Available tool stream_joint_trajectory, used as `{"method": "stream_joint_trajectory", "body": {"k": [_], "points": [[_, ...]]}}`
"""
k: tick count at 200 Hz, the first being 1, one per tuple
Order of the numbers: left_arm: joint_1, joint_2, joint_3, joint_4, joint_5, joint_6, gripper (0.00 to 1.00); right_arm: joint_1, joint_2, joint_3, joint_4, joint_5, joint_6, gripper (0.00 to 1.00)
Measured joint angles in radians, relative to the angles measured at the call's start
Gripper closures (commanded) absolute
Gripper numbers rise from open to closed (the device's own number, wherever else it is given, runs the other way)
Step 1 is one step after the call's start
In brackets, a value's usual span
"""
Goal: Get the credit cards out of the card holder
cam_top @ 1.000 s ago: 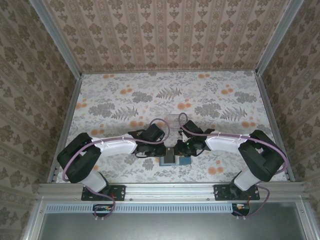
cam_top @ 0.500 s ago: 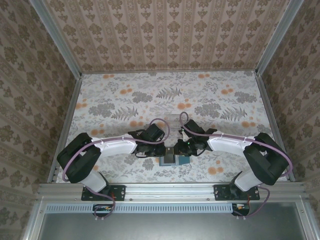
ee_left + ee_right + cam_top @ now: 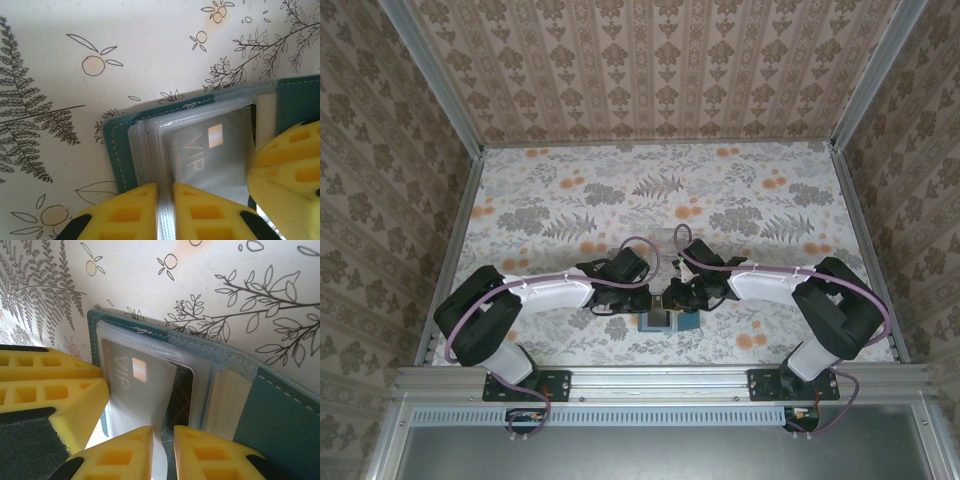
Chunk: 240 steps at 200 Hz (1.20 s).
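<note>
The right gripper (image 3: 160, 450) is clenched on the near edge of the pale card (image 3: 135, 385), which runs lengthwise straight away from it into the card holder (image 3: 272, 410), lying open on the table (image 3: 570, 200). The left gripper (image 3: 165, 210), just beside, pinches the holder's clear sleeves (image 3: 145, 150).
</note>
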Motion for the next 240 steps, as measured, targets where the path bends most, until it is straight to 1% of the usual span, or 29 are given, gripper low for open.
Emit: {"method": "stream_joint_trajectory", "body": {"k": [38, 59, 77, 89, 109, 152, 191, 216, 240], "points": [[0.0, 0.0, -0.001, 0.001, 0.0, 0.0, 0.86, 0.006, 0.002, 0.0, 0.041, -0.011, 0.017, 0.8], [0.0, 0.0, -0.001, 0.002, 0.0, 0.0, 0.85, 0.006, 0.005, 0.0, 0.053, -0.018, 0.025, 0.74], [-0.003, 0.0, -0.001, 0.002, -0.001, 0.0, 0.81, 0.007, 0.008, 0.0, 0.039, -0.008, 0.024, 0.71], [-0.006, 0.0, -0.002, 0.005, -0.002, 0.0, 0.76, 0.009, 0.008, 0.002, 0.023, 0.005, 0.023, 0.7], [-0.006, -0.001, -0.003, 0.009, -0.001, 0.0, 0.75, 0.013, 0.002, 0.008, -0.004, 0.03, 0.013, 0.7], [-0.006, -0.005, -0.008, 0.012, -0.002, 0.0, 0.77, 0.015, -0.035, 0.008, -0.068, 0.08, 0.008, 0.69], [-0.006, -0.009, -0.01, 0.01, -0.006, 0.0, 0.79, 0.019, -0.079, 0.008, -0.105, 0.095, 0.008, 0.65], [-0.007, -0.023, -0.01, -0.015, -0.016, 0.0, 0.82, 0.019, -0.122, 0.008, -0.125, 0.108, 0.005, 0.65], [-0.019, -0.035, 0.005, -0.061, -0.027, 0.004, 0.84, 0.017, -0.13, 0.008, -0.146, 0.119, -0.002, 0.66]]}}
